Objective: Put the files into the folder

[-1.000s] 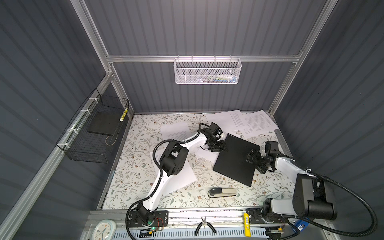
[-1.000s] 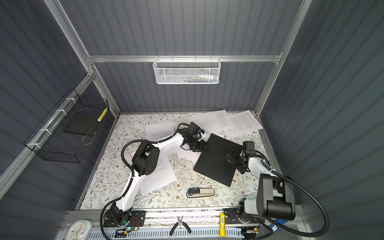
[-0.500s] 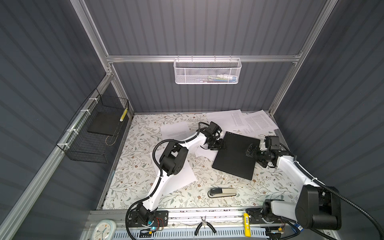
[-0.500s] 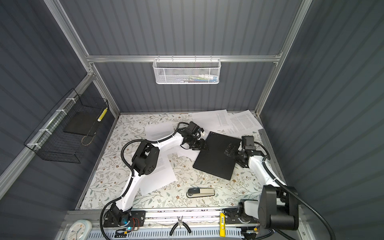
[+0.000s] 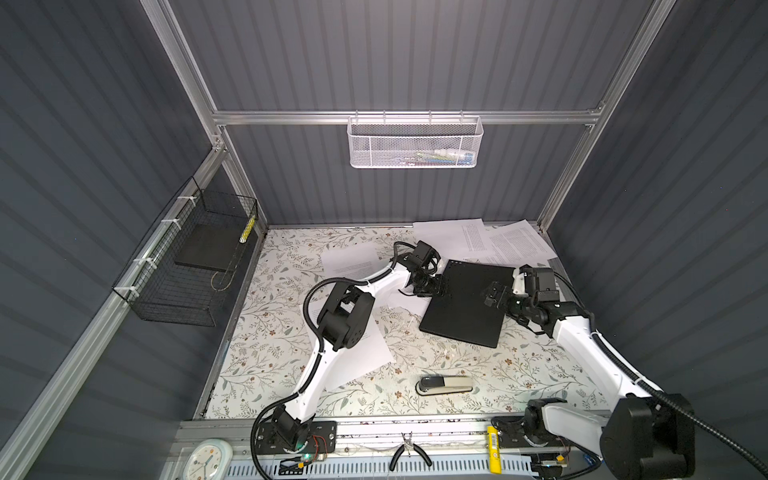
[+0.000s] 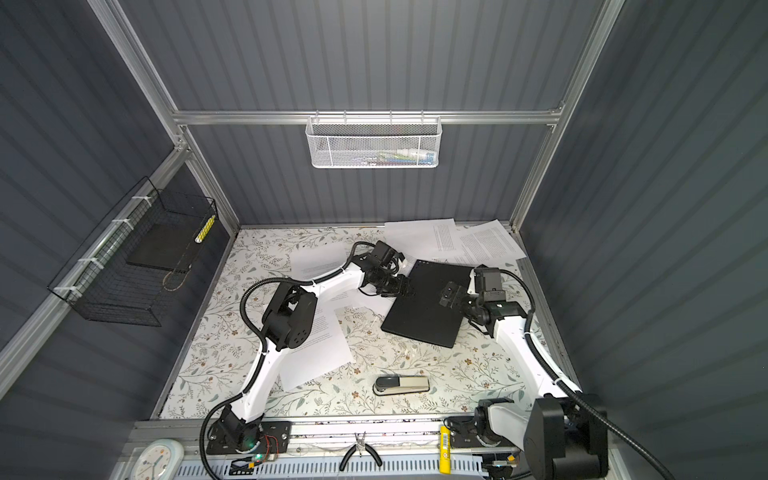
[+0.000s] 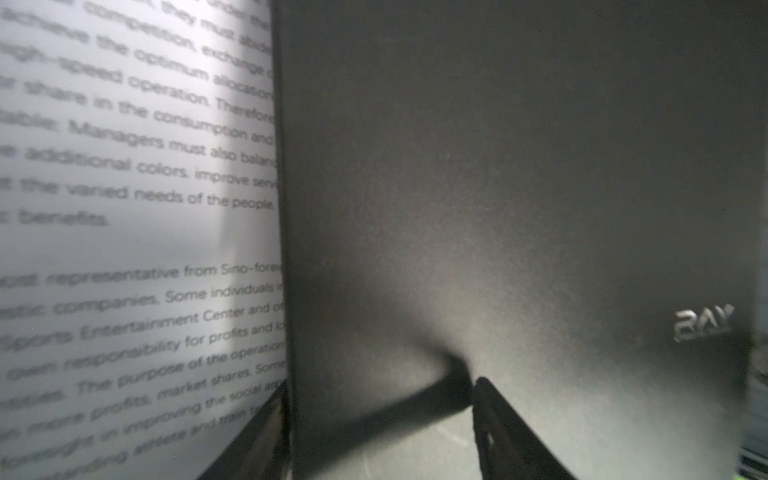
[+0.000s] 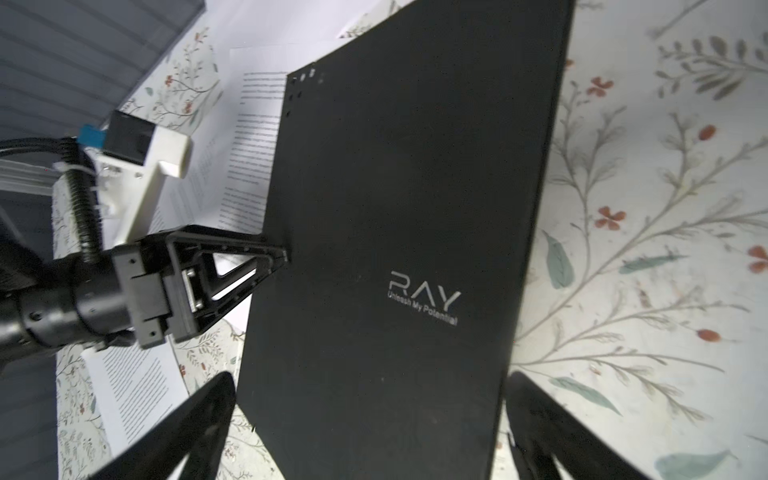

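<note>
Step looks like opening the folder point(image 5: 465, 307): shut, flat on table point(image 5: 266, 340), its edge between parted left jaws, right jaws wide open well above the opposite side, files point(image 5: 511, 243) loose around them; next needs cover-only pinch, lift.

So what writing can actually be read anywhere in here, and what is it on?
"RAY": folder cover, grey letters.
"Unleash My Potential": just under that.
"Managers must also": sheet at the folder's edge.
"the varied needs of the people.": same sheet; most other lines blur.
Too small to read: far sheets, clock.
</note>
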Available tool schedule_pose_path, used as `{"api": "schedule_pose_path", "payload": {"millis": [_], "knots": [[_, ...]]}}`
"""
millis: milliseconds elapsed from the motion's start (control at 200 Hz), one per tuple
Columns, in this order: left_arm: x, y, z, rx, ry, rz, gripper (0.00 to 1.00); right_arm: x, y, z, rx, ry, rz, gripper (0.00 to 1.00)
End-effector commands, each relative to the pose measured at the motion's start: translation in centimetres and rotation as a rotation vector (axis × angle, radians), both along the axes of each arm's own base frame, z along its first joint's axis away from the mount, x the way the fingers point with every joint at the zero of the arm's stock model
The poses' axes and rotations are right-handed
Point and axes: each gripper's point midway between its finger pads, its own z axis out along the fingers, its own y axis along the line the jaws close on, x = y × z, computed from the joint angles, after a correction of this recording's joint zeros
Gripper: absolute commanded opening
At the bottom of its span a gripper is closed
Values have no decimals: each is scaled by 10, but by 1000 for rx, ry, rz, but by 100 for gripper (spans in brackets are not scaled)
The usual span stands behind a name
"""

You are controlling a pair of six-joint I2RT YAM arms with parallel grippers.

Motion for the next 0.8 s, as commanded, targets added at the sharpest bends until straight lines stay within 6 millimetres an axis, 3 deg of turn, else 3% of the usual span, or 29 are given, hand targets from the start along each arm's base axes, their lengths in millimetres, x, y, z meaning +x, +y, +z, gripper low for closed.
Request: {"api": "schedule_pose_path", "payload": {"millis": [0, 105, 355, 425, 500, 655, 795], "knots": [[-58, -21, -20, -8, 140, -133, 69, 11, 68, 56, 188, -169, 259, 99], [-57, -22, -12, -26, 134, -138, 73, 12, 70, 57, 186, -154, 265, 99], [-48, -21, 17, -93, 130, -116, 79, 8, 88, 79, 180, -245, 337, 99], [-40, -13, 22, -80, 121, -90, 79, 13, 71, 67, 113, -206, 243, 99], [-34, -7, 29, -93, 109, -76, 80, 18, 33, 38, 20, -103, 81, 99], [-33, -5, 29, -92, 114, -93, 75, 15, -5, -3, 208, 9, -79, 99], [-39, -3, 30, -63, 92, -114, 69, 4, -42, -28, 177, 58, -245, 99]]}}
